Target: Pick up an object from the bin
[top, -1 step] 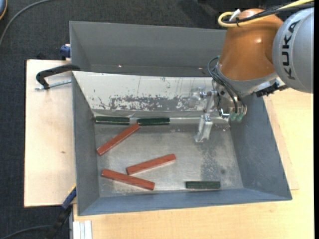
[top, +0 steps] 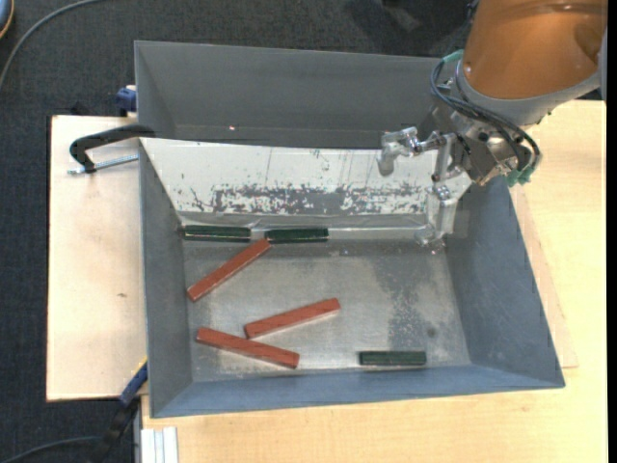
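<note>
My gripper (top: 416, 199) hangs at the bin's back right corner, above the floor and close to the back wall. Its metal fingers (top: 442, 215) stand open with nothing between them. The nearest loose thing is a short dark green bar (top: 297, 234), lying along the foot of the back wall to the gripper's left. A second dark green bar (top: 217, 231) lies in line with it further left. Another dark green bar (top: 392, 358) rests near the front wall, below the gripper in the view.
Three red-brown bars lie on the left half of the floor: one slanted (top: 228, 269) near the back, two (top: 292, 318) (top: 247, 347) close together near the front. The arm's orange cover and cables sit over the right rim.
</note>
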You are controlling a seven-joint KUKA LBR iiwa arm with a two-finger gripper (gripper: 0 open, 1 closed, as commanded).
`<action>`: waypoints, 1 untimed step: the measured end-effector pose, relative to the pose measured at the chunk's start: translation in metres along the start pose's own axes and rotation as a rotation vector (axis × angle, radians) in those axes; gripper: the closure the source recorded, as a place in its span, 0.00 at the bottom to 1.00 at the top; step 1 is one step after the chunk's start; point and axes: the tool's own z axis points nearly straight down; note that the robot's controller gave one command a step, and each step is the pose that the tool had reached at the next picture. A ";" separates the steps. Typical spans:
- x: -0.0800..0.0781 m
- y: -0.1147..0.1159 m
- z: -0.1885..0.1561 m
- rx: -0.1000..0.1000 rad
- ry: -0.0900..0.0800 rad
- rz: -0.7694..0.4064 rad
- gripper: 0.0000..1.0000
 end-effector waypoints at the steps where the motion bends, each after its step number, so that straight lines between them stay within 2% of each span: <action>1: -0.003 0.062 0.191 -0.004 0.016 0.270 0.00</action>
